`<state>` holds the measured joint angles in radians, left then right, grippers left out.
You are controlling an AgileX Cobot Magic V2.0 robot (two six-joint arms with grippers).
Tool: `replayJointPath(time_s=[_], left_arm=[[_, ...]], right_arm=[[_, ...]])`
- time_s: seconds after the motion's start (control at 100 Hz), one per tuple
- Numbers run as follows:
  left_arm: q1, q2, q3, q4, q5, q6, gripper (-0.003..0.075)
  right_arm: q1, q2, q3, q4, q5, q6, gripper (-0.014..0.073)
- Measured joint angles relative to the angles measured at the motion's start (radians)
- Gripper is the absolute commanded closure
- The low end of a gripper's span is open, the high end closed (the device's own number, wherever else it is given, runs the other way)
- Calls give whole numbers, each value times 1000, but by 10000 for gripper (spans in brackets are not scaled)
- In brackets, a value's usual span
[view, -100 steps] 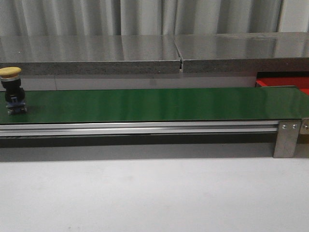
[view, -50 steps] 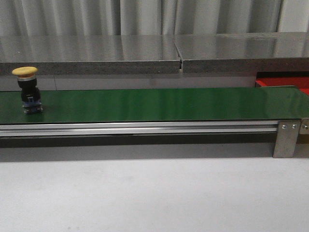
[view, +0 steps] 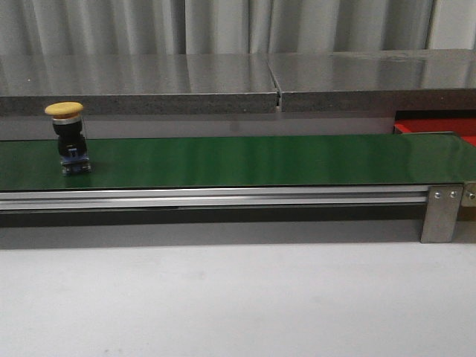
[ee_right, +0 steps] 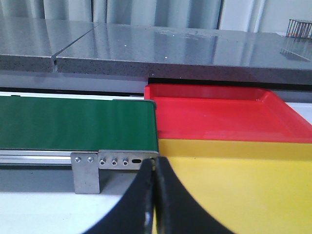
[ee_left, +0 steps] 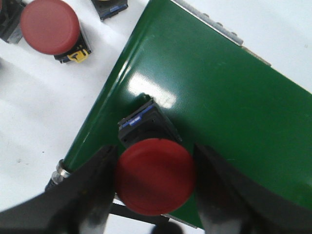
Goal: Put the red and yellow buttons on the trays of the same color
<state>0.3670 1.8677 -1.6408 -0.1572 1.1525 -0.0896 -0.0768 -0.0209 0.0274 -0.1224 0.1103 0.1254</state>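
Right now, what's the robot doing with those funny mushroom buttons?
A yellow-capped push button stands upright on the long green belt. At the belt's end, the left pincer sits around a red-capped push button. The right pincer waits shut near the red plastic tray and the yellow tray.

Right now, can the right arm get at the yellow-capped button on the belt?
Probably not yet. The yellow-capped button stands near the green belt's left end, while the right gripper, fingers together, waits at the opposite end by the trays.
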Motion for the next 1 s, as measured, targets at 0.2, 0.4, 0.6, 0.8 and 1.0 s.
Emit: replayJointPath(time_s=[0.2,0.4,0.6,0.8,1.0], left_arm=[[0,0,-33,-8,0,11,207],[-41,-46,-48,-18,-34,118,343],[-169,-160,-24,-26,-78,214,737],[-304,-280,90,-25,-158,239,739],[-410,-404,252,1,-270,243,739]], right_arm=[[0,0,0,0,0,0,659],[0,0,0,0,0,0,659],[0,0,0,0,0,0,659],[0,0,0,0,2,0,659],[0,0,0,0,2,0,659]])
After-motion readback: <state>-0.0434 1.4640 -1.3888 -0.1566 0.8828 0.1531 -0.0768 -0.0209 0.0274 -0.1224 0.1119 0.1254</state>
